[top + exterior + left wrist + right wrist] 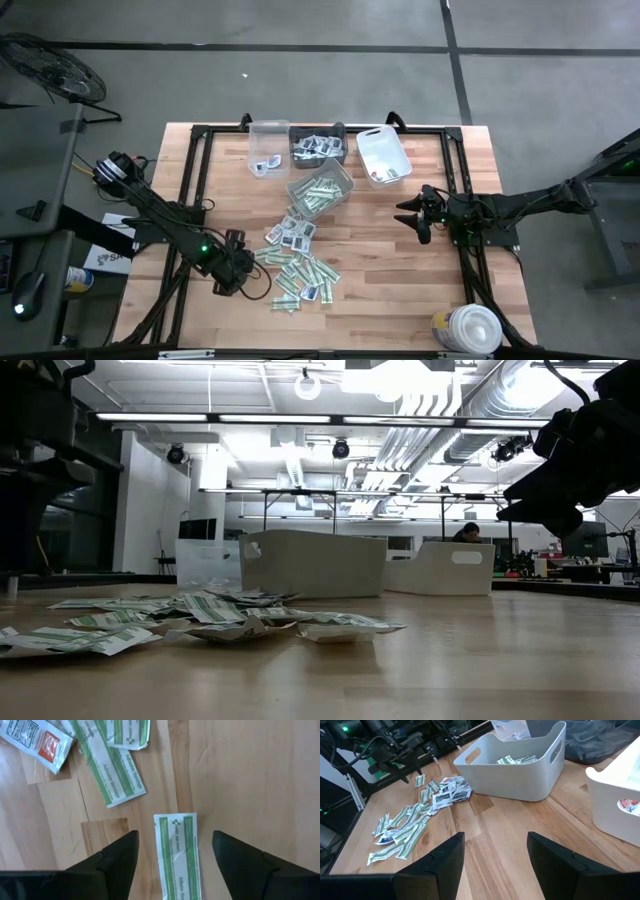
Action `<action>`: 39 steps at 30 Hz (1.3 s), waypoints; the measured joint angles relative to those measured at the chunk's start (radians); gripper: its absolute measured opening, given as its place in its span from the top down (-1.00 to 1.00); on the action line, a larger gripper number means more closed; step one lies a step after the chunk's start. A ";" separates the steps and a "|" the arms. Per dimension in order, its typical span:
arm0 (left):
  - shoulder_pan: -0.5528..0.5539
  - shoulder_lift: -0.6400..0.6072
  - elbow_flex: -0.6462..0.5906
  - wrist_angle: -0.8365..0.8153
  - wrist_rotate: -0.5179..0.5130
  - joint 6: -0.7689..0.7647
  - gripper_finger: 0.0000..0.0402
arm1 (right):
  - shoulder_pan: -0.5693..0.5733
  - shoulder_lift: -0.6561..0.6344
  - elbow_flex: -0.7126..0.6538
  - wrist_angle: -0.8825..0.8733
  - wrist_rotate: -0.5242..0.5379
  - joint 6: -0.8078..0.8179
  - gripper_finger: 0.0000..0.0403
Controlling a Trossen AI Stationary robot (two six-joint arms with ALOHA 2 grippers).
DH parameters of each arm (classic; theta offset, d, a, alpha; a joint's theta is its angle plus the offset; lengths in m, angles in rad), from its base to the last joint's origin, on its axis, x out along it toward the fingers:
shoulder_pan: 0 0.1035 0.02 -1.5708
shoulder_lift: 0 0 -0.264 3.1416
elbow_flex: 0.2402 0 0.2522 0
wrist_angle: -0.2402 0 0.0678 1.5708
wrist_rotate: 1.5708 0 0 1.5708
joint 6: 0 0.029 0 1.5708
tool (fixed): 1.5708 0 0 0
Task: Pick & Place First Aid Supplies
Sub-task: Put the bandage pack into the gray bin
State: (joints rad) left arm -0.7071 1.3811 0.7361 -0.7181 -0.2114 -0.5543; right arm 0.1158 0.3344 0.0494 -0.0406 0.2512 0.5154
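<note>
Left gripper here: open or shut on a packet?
Open. In the left wrist view the left gripper has its two dark fingers spread wide, and a green-and-white strip packet lies flat on the table between them, untouched.

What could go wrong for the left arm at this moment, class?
1. The green-and-white strip lies flat on the table between the left gripper's open jaws, so they may slide over it.
2. Neighbouring packets lie close together, so two could be grabbed together.

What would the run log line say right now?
left gripper: open, straddling green-and-white strip on table | right gripper: open, waiting | pile: unsorted
</note>
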 joint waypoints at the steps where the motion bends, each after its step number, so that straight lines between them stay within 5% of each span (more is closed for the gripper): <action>1: 0.000 0.005 0.000 0.004 0.000 -0.004 -0.25 | 0.000 0.000 0.000 0.000 0.000 0.000 -0.03; 15: 0.000 0.121 0.002 -0.009 -0.041 -0.109 -0.19 | 0.000 0.000 0.000 0.000 0.000 0.000 -0.03; 39: 0.000 0.202 0.004 0.049 0.043 -0.112 0.73 | 0.000 0.000 0.000 0.000 0.000 0.000 -0.03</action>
State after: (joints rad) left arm -0.7071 1.5829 0.7403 -0.6693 -0.1683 -0.6661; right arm 0.1154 0.3340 0.0494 -0.0406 0.2516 0.5156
